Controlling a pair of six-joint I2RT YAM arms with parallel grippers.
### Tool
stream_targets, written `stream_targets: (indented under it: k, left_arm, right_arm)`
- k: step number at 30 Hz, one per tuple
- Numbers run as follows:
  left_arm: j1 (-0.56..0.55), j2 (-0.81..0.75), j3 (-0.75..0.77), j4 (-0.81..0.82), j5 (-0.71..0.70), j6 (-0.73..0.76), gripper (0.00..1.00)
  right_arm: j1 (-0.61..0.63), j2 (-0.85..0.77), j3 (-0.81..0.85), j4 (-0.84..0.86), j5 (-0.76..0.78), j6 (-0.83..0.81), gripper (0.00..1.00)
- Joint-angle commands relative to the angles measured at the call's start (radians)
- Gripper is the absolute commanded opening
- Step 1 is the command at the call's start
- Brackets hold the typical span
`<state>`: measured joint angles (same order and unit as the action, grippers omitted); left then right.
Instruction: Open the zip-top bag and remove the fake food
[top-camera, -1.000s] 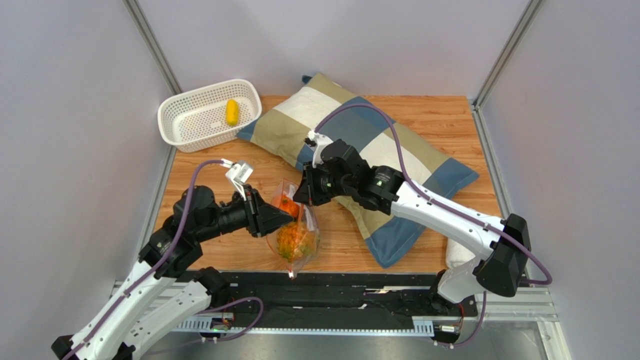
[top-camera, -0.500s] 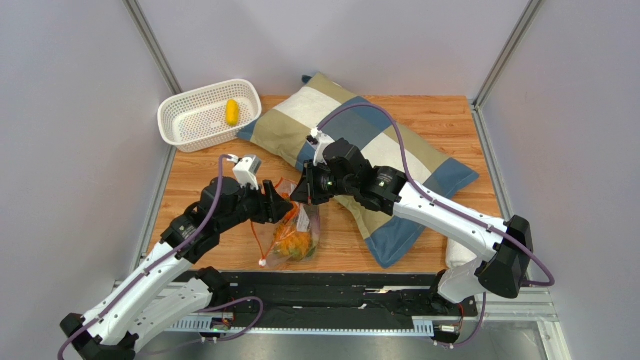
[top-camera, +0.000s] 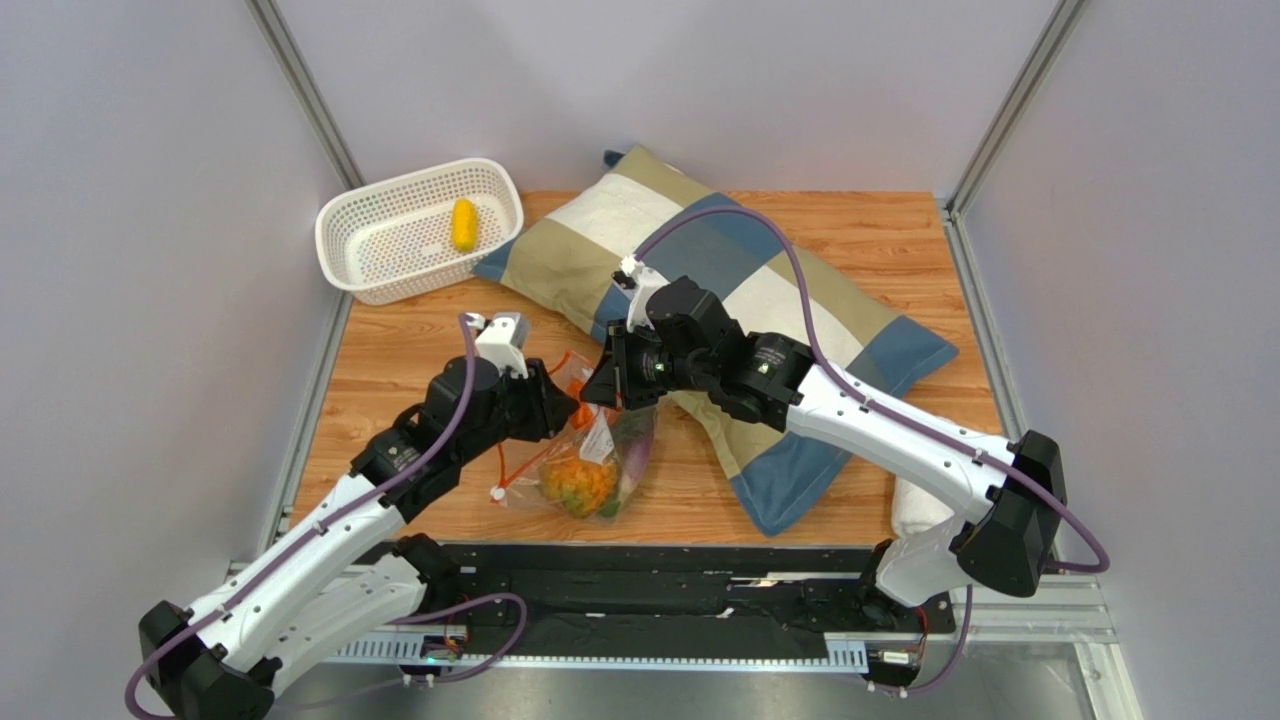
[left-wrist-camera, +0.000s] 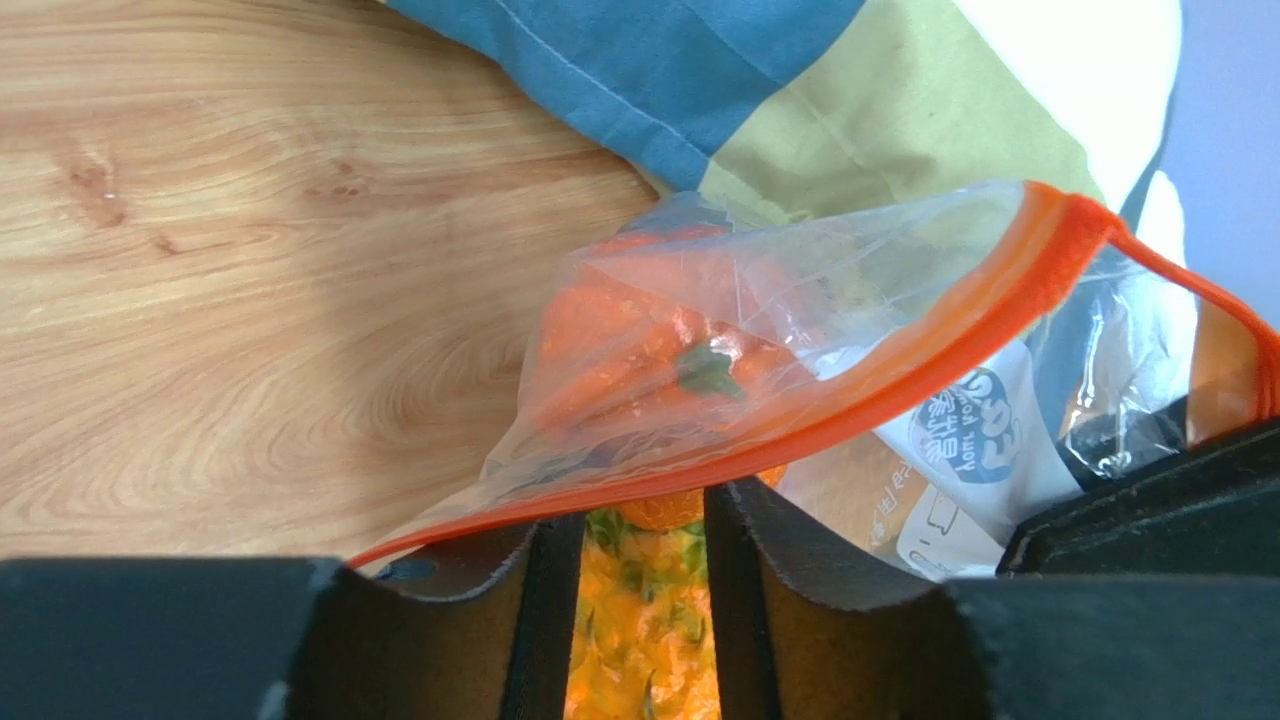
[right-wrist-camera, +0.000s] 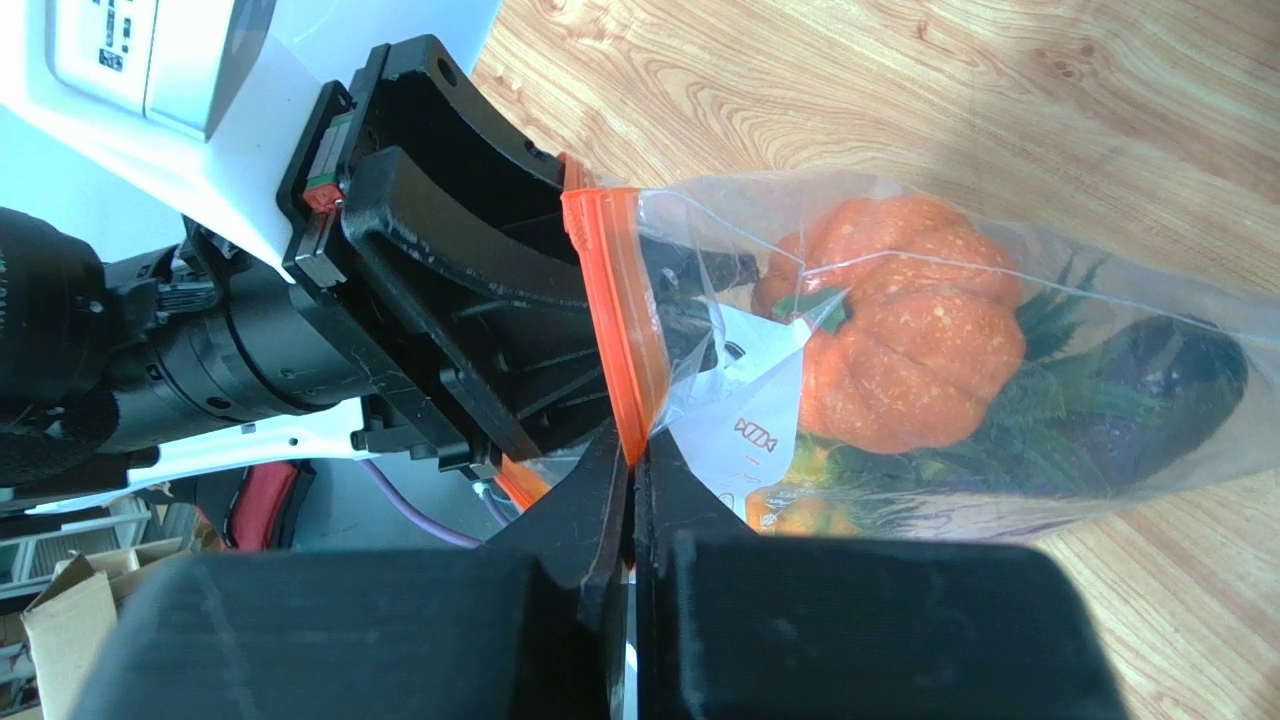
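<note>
The clear zip-top bag (top-camera: 594, 462) hangs between my two grippers over the wooden table, its orange zip strip (right-wrist-camera: 616, 300) parted at the mouth. My right gripper (right-wrist-camera: 631, 450) is shut on that strip at the bag's top edge and shows in the top view (top-camera: 598, 390). My left gripper (left-wrist-camera: 639, 518) is at the bag's mouth with its fingers apart; the strip (left-wrist-camera: 842, 398) runs across its fingertips. The orange pineapple (left-wrist-camera: 643, 645) shows in the gap between them. Inside the bag are an orange-red round piece (right-wrist-camera: 887, 338) and a purple eggplant (right-wrist-camera: 1172, 375). The white slider (top-camera: 496, 494) dangles at the left.
A white perforated basket (top-camera: 361, 240) holding a yellow piece (top-camera: 464, 225) stands at the back left. A checked pillow (top-camera: 721, 270) lies across the back and right, under my right arm. Grey walls close in both sides.
My left arm has moved down and forward to the bag's mouth. The bag's lower end and the slider have swung left and up. My right gripper has stayed holding the strip.
</note>
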<state>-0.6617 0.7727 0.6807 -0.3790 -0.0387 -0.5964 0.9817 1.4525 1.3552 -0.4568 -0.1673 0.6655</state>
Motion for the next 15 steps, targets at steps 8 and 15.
stream_targets:
  k: [8,15]
  left_arm:
    - [-0.006,0.025,0.002,0.169,0.033,0.004,0.36]
    - [-0.007,0.057,0.008,0.206,0.031,0.017,0.42]
  right_arm:
    - [0.011,-0.021,0.019,0.053,-0.032,-0.012,0.0]
    - [0.012,-0.015,0.024,0.052,-0.046,-0.017,0.0]
